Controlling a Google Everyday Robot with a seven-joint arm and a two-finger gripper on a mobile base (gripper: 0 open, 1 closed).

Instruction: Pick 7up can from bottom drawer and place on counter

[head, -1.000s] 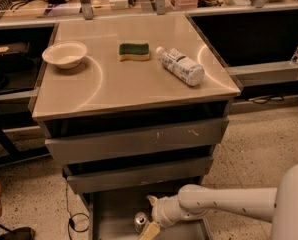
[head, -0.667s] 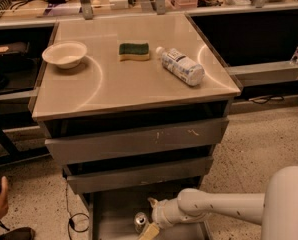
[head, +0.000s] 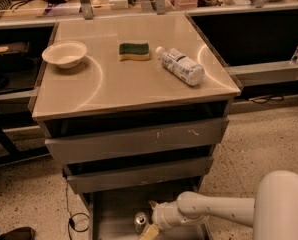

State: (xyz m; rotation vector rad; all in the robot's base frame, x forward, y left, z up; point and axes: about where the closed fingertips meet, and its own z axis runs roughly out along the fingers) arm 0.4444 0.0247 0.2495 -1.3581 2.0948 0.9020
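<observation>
One gripper [head: 150, 220] sits beside the 7up can [head: 140, 221] in the bottom drawer [head: 114, 210].

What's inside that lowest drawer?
A 7up can stands in the bottom drawer, on its grey floor, the gripper right beside it. The arm covers part of the floor, and the drawer above hides the back.

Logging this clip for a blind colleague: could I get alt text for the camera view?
The robot's pincer reaches into the open bottom drawer beside a can. On the counter sit a bowl, sponge and toppled bottle.
</observation>
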